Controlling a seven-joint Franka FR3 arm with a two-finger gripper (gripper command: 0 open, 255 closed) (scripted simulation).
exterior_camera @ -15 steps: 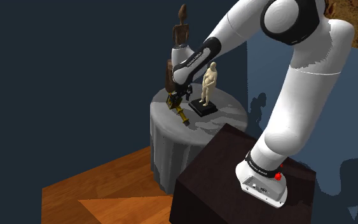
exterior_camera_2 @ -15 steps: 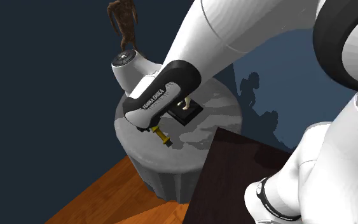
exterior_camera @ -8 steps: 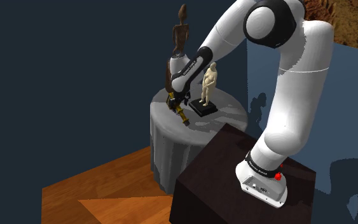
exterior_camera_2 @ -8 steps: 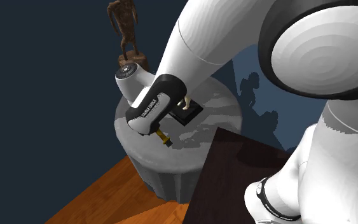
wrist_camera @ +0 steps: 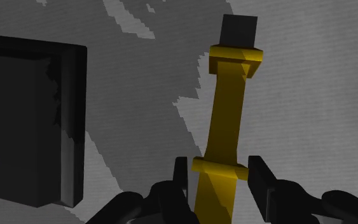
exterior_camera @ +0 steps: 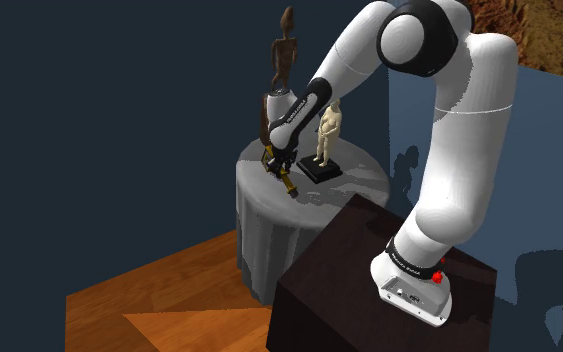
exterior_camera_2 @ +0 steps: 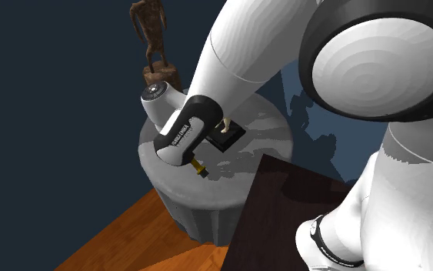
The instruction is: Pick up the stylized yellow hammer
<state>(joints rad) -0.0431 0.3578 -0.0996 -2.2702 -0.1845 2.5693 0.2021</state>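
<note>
A yellow hammer (wrist_camera: 228, 121) with a black end lies flat on the round grey table (exterior_camera: 354, 185). My gripper (wrist_camera: 219, 175) has come down over it, and its black fingers (wrist_camera: 182, 178) stand on either side of the yellow handle, so it is still open around the hammer. In the shoulder view the hammer (exterior_camera: 287, 184) pokes out below the hand (exterior_camera: 278, 160) near the table's left rim. From the second exterior view, just its yellow tip (exterior_camera_2: 200, 168) shows under the hand (exterior_camera_2: 178, 142).
A beige figurine (exterior_camera: 329, 128) on a black base (exterior_camera: 321, 171) stands close beside the hammer; that base (wrist_camera: 31, 121) is near the fingers. A tall brown statue (exterior_camera: 285, 50) rises behind. My dark stand (exterior_camera: 369, 290) and a wooden floor (exterior_camera: 159, 300) lie below.
The hand has sunk lower onto the hammer and the fingers, open a second ago, are still open around its handle. The arm's upper joints have swung toward the shoulder view's left.
</note>
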